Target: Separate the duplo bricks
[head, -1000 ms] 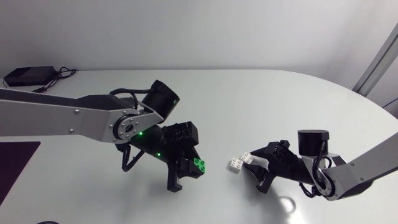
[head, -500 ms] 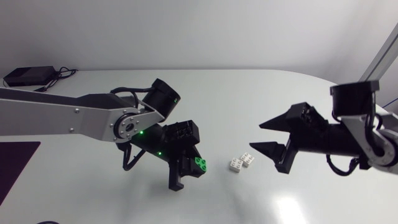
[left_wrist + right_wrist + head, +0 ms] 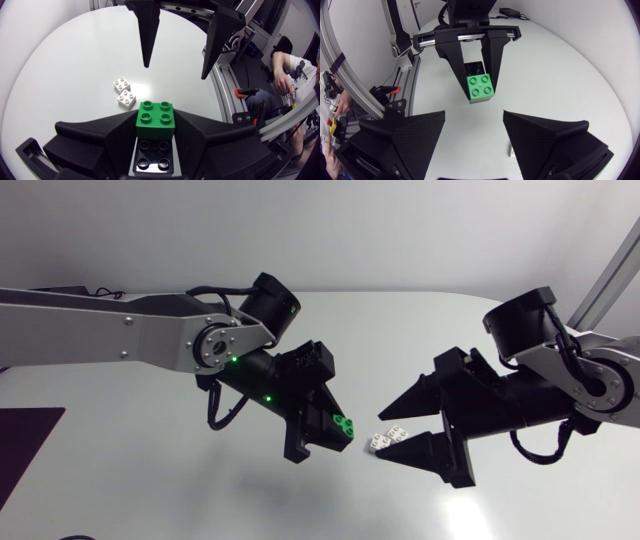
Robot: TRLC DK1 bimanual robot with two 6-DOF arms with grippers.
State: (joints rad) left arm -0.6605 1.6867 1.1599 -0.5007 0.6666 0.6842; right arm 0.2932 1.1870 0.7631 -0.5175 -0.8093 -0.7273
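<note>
- The left gripper (image 3: 322,440) is pinching a green brick (image 3: 155,119) between its two fingers, one finger pressing on each side.
- A black brick (image 3: 152,155) is sitting just behind the green one, deeper between the same fingers and touching it. Whether the two are clipped together cannot be told.
- Both of these bricks are being held in the air, clear of the table (image 3: 500,330).
- The right gripper (image 3: 383,432) is holding its fingers spread wide, with nothing gripped between them. Its tips are pointing towards the left gripper and are standing apart from it.
- Two white bricks (image 3: 386,440) are lying studs up on the table, touching corner to corner.
- In the head view the white bricks are showing between the right gripper's fingertips. The left wrist view is showing them down on the table, apart from those fingers and just beyond the green brick.
- The left arm (image 3: 120,340) is coming in from the left side and the right arm (image 3: 590,370) from the right, so the grippers are facing each other near the table's middle.
</note>
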